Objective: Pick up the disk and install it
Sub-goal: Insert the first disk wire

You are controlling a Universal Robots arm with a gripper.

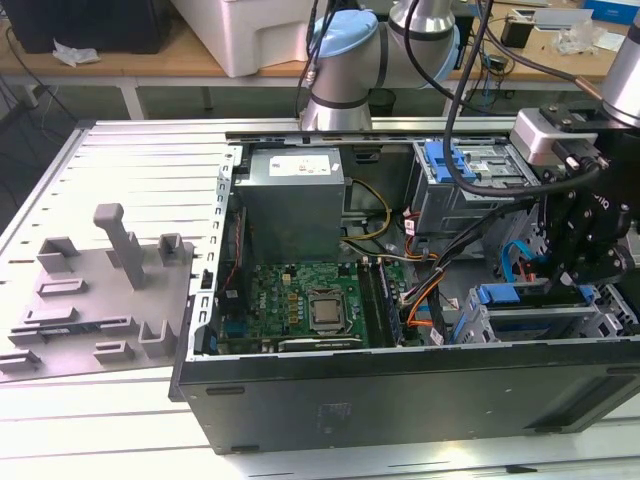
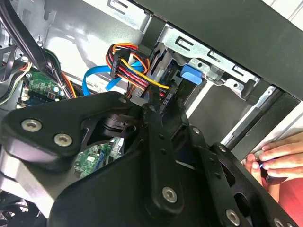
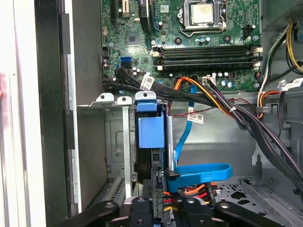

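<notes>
Blue-framed disk (image 3: 150, 135) sits edge-on in the metal drive cage (image 3: 113, 142) at the front corner of the open computer case (image 1: 400, 395), near the exterior view's right. In the first wrist view its blue carrier tab pokes above the cage rim, just below the motherboard (image 3: 189, 52). The hand (image 1: 578, 262) hangs directly over that cage in the exterior view, black linkages pointing down into the bay. Whether its fingers are clamped on the disk or released I cannot tell; the tips are hidden by the linkages in both wrist views.

A flat blue cable (image 3: 203, 172) loops beside the disk, and a bundle of orange, red and yellow wires (image 2: 135, 66) runs to a connector just beside it. A second blue-tabbed bay (image 1: 470, 165) sits further back in the case, next to the grey power supply (image 1: 293, 200).

A person's hands hold a small dark object beyond the case in the second wrist view. Grey plastic fixture (image 1: 95, 290) lies on the worktop (image 1: 140, 160), right beside the case.
</notes>
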